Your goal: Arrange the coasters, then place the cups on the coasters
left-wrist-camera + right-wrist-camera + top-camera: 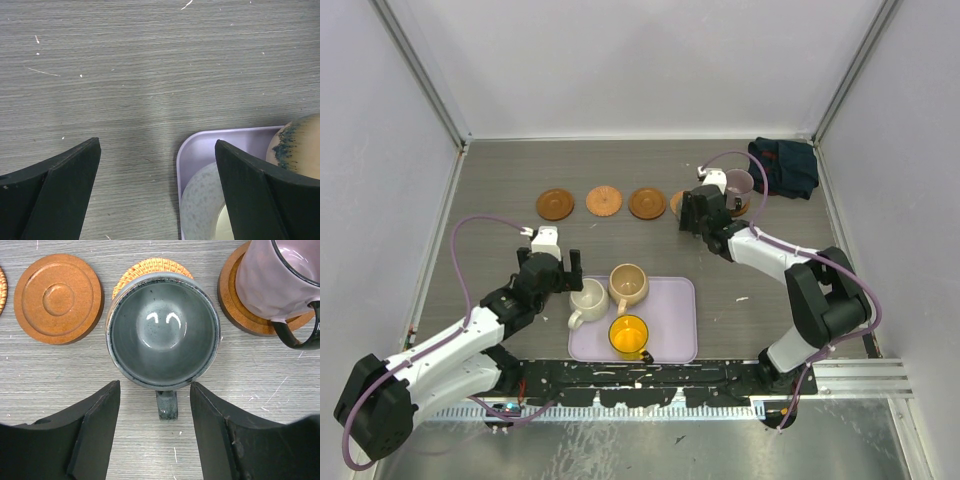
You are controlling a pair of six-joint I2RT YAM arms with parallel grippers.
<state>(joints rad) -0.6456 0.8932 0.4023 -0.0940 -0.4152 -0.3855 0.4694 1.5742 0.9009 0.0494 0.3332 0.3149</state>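
1. The right hand [155,388] is shown with its jaws partly apart and nothing held. Its fingers flank the handle of the grey-green cup [164,330] without touching it.
2. The grey-green cup is seen upright on the woven coaster [150,266], with its handle directed back toward the wrist. Just beside it, the mauve cup [280,280] is seated on a brown coaster [232,295].
3. The left hand [558,265] is spread wide and empty, near the far-left corner of the lavender tray [675,300].
4. Governing relation: the cream-white cup [588,297] lies just to the right of the left hand and is not centred between its fingers. Its handle is turned toward the near left.
5. The tan cup [628,283] and the yellow-orange cup [629,335] share the tray. For all 3, the left arm is judged the nearer.
6. The 3 bare coasters [604,201] are ranged in a row on the counter [500,170] beyond the tray. A rightward shift is judged necessary before any grasp.
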